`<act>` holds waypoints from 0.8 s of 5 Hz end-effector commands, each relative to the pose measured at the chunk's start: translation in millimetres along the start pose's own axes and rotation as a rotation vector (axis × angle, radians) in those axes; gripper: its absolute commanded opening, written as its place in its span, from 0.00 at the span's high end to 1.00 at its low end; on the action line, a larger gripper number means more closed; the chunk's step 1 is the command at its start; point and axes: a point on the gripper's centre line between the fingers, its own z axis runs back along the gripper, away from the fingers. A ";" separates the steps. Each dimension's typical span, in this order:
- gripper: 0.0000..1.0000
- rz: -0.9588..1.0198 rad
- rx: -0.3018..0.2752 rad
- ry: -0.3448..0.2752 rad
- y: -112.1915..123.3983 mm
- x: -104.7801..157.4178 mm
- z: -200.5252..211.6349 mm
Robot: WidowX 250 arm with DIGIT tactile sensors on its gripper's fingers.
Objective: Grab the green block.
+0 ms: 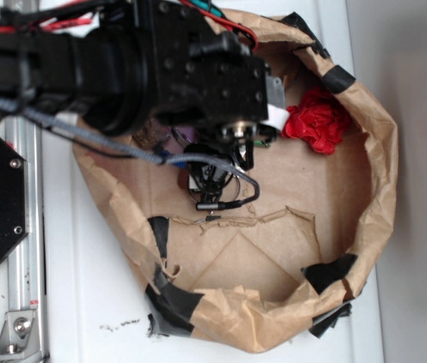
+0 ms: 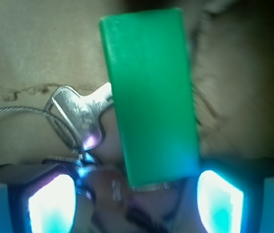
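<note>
**While the arm hangs over the paper bowl, the green block lies between the gripper's lit fingers**

From the exterior view I see the black WidowX arm reaching across from the left over a brown paper bowl patched with black tape, which sits on the white bench. A red ruffled cloth flower lies inside the bowl near its upper right wall, just beside the arm's head. The arm hides most of what sits beneath it; I catch only a sliver of green by the motor housing, and I cannot make out the gripper's fingers from here. A grey cable loops down below the wrist.

On the wrist view the green block fills the middle, lying flat on the brown paper and tilted slightly, its near end reaching down between the two glowing fingers. The gripper stands wide apart, one finger on each side of the block's near end, neither pressing on it that I can see. A silver key on a wire ring lies just left of the block, its blade touching or slipping under the block's left edge.
</note>
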 end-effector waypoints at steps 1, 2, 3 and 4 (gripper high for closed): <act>0.00 -0.002 -0.041 -0.073 2.8 11.8 10.7; 0.00 -0.013 -0.022 -0.066 1.5 12.1 12.5; 0.00 -0.024 0.010 -0.053 2.8 11.3 10.5; 0.29 -0.019 -0.002 -0.045 5.9 12.7 12.8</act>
